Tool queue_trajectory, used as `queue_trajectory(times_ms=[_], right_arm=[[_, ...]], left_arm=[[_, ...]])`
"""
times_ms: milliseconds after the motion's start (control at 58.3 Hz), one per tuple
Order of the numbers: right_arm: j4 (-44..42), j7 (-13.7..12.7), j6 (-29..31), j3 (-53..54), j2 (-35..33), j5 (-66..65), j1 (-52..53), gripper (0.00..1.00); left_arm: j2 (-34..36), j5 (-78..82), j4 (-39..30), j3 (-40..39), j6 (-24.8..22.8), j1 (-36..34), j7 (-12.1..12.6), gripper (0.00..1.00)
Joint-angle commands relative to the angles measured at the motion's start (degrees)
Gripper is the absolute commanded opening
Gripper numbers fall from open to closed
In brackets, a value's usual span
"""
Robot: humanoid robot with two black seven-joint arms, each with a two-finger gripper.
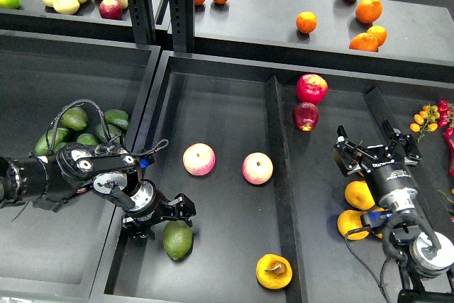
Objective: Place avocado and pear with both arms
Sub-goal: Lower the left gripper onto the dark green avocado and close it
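Observation:
The avocado [177,239] lies on the floor of the middle black bin [213,104], near its front left corner. My left gripper [163,218] hovers just above and to the left of it, jaws spread open and empty. The pear [274,272], yellow-orange with a brown hollow, lies at the front of the same bin next to the divider [278,175]. My right gripper [377,150] is open and empty over the right compartment, far from the pear.
Two pink-yellow apples [198,159] [257,168] lie mid-bin. Two red apples [311,88] [306,116] lie right of the divider. Orange-yellow fruit [358,195] lies under my right arm. Darker avocados [74,118] fill the left bin. Oranges [368,10] sit on the shelf.

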Motion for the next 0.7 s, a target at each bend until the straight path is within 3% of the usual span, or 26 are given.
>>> queue_trajectory(times_ms=[0, 360, 583, 686], right_arm=[[0.0, 0.0, 0.0, 0.0, 0.0, 0.1, 0.0, 0.99], [0.1, 0.0, 0.0, -0.1, 0.0, 0.1, 0.0, 0.99], [0.3, 0.0, 0.0, -0.1, 0.0, 0.1, 0.0, 0.99], [0.3, 0.0, 0.1, 0.0, 0.0, 0.1, -0.2, 0.99]], left_arm=[[-0.3, 0.0, 0.1, 0.0, 0.0, 0.1, 0.0, 0.97], [-0.8, 0.0, 0.1, -0.2, 0.0, 1.2, 0.0, 0.88], [-0.8, 0.0, 0.1, -0.3, 0.0, 1.4, 0.0, 0.70], [-0.8, -0.2, 0.1, -1.0, 0.0, 1.6, 0.0, 0.47]])
